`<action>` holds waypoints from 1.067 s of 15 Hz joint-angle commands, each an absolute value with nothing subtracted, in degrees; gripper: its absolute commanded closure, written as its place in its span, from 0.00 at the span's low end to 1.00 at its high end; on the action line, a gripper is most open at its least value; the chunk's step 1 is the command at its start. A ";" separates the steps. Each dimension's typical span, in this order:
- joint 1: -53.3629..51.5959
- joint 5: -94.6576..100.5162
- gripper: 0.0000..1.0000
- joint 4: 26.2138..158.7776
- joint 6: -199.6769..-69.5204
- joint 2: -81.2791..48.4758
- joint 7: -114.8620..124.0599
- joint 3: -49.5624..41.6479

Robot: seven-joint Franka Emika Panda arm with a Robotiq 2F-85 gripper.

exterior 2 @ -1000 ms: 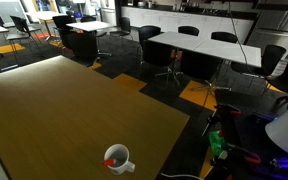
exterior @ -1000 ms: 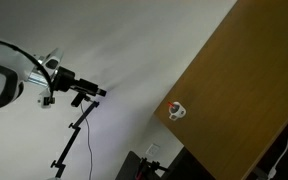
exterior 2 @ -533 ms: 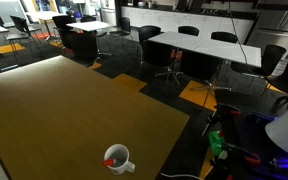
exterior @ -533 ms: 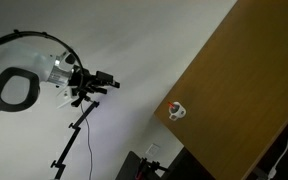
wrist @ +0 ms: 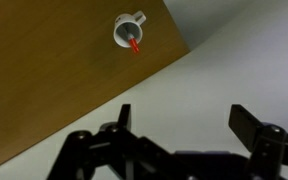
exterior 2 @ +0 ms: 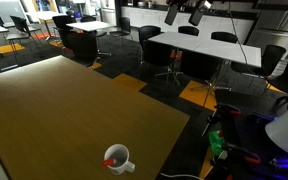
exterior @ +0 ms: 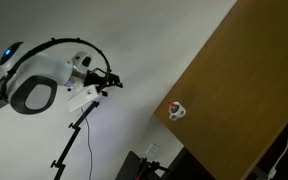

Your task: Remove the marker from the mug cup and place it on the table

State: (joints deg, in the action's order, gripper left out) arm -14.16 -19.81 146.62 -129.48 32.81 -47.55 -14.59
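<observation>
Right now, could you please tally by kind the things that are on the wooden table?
mug cup: 1 (white)
marker: 1 (red, sticking out of the mug cup)
Total on the table: 2

White conference tables [exterior 2: 199,45] and black chairs [exterior 2: 152,42] on dark carpet [exterior 2: 129,68].
</observation>
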 commanded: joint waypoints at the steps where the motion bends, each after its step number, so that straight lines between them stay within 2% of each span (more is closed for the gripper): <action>1: -15.67 -25.76 0.00 146.11 -129.72 30.24 -54.03 -15.60; 8: -13.28 -25.36 0.00 146.45 -129.01 30.25 -53.34 -13.52; 16: -16.99 -38.30 0.00 144.60 -126.83 24.59 -81.85 -16.58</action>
